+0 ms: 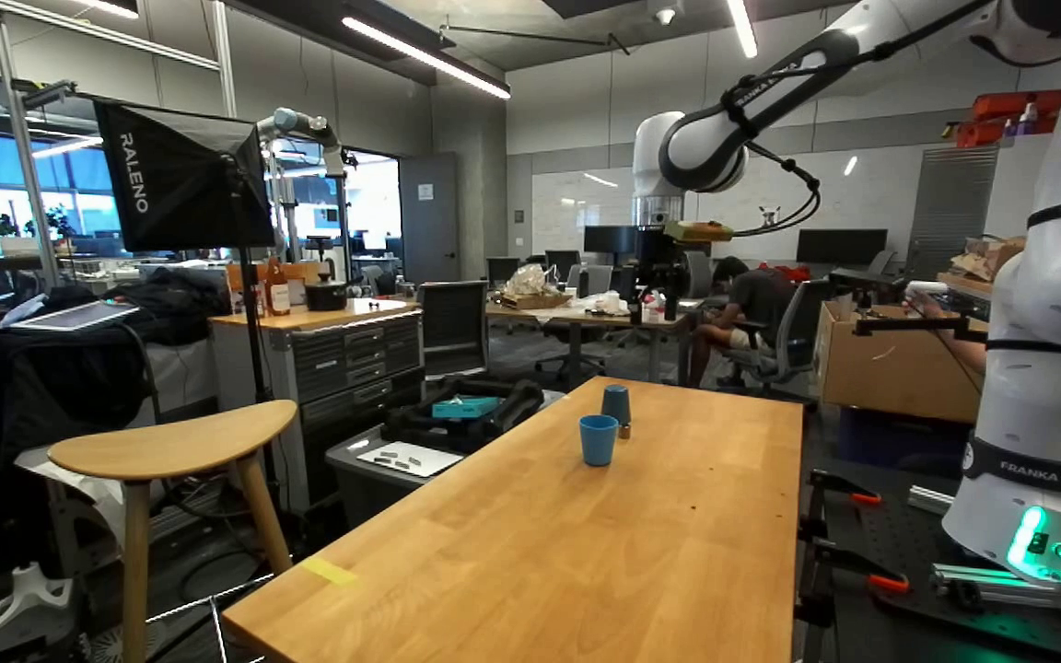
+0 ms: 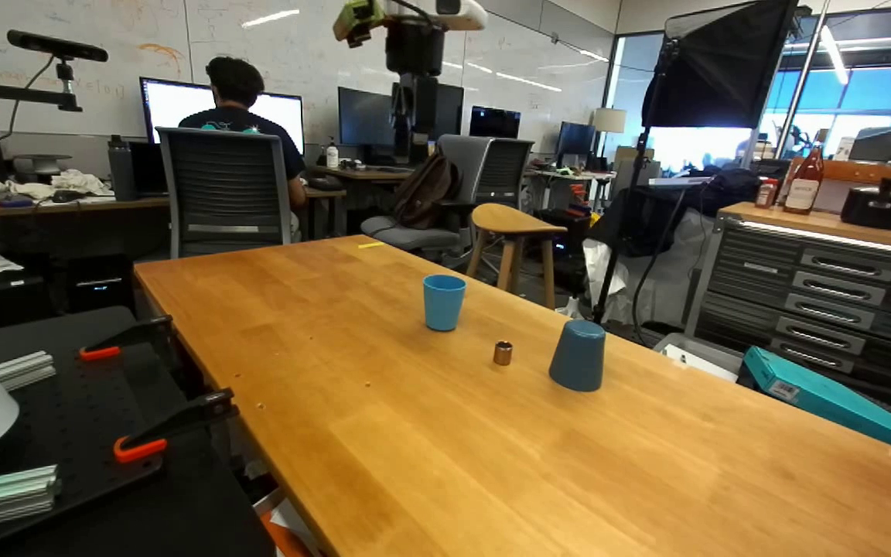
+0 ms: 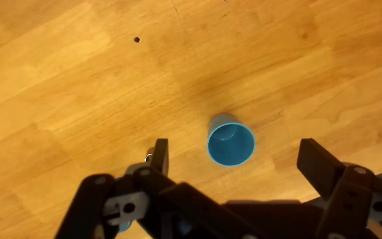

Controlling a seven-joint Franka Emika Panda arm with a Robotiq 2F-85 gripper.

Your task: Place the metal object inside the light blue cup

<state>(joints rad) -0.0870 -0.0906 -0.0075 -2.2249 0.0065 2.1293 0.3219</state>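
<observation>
1 metal obj [image 2: 502, 354] nr blue cup [image 2: 443, 304]

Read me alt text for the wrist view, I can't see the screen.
From above, a blue cup stands upright and empty on a wooden table, framed by the open hand. To the cup's left in the picture, the hand partly hides a small metal object; lower down, a sliver of something blue shows.

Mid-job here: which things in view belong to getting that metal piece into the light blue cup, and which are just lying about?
For the job:
light blue cup, upright
small metal cylinder, outside that cup
gripper, open

Not for the job:
darker blue cup, upside down
yellow strip
wooden stool
black softbox
</observation>
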